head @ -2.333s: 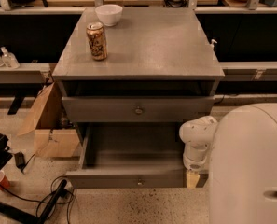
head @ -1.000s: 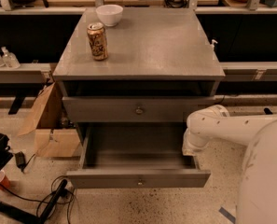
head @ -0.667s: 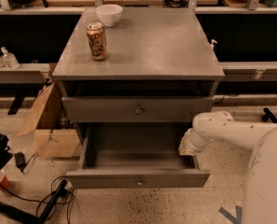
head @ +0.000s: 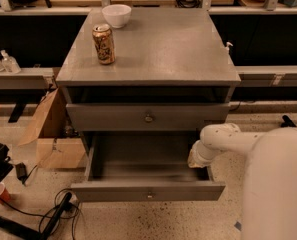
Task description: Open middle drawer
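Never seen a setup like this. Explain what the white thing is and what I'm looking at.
The white shape at lower right is a robot's body. The white tube reaching left from it is its one arm. The single camera looks down on a grey cabinet from the front. On top stand a drink can and a white bowl. One drawer is shut; the pulled-out drawer below it shows a plain grey inside. The arm's hand sits at that drawer's right side; whether it holds anything is hidden.
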Controlling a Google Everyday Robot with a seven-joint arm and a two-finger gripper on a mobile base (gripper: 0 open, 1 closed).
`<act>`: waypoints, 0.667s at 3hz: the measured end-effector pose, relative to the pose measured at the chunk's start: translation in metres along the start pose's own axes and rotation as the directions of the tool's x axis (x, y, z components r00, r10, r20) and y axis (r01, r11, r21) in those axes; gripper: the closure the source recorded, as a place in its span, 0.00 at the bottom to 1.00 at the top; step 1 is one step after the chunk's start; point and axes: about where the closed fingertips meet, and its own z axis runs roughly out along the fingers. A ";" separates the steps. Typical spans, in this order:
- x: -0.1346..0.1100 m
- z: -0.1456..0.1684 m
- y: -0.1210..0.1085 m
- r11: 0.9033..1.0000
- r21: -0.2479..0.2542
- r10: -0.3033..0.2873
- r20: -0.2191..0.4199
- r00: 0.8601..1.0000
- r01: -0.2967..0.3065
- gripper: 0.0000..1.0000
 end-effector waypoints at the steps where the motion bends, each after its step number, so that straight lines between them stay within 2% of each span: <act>1: -0.002 0.008 0.005 0.999 -0.018 0.049 -0.023 0.999 -0.049 1.00; 2: -0.017 0.025 0.012 0.999 -0.047 0.006 -0.008 1.000 -0.006 1.00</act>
